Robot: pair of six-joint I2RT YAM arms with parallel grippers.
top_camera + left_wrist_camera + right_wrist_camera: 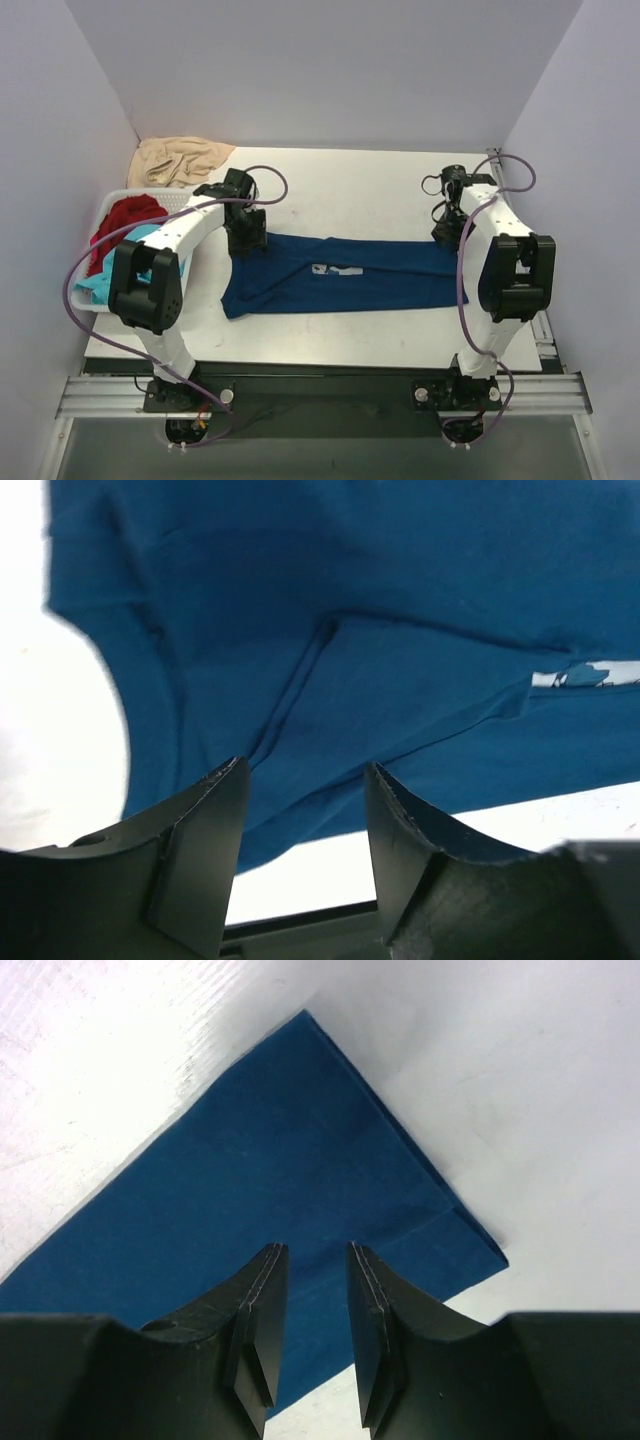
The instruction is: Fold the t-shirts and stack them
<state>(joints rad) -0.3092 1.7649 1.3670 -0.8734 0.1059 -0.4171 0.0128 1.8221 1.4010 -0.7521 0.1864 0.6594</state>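
Over the left end of the navy t-shirt (340, 285), the left gripper (305, 770) stands well open, holding nothing; the right gripper (315, 1250), over the right corner, shows only a narrow gap, also empty. Whether either tip touches cloth is unclear. Folded into a long band, the navy t-shirt lies across the middle of the table (350, 190) — pale print (335, 269) upward.

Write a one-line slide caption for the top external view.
Left gripper and right gripper over opposite ends of a navy t-shirt folded lengthwise on the white table.
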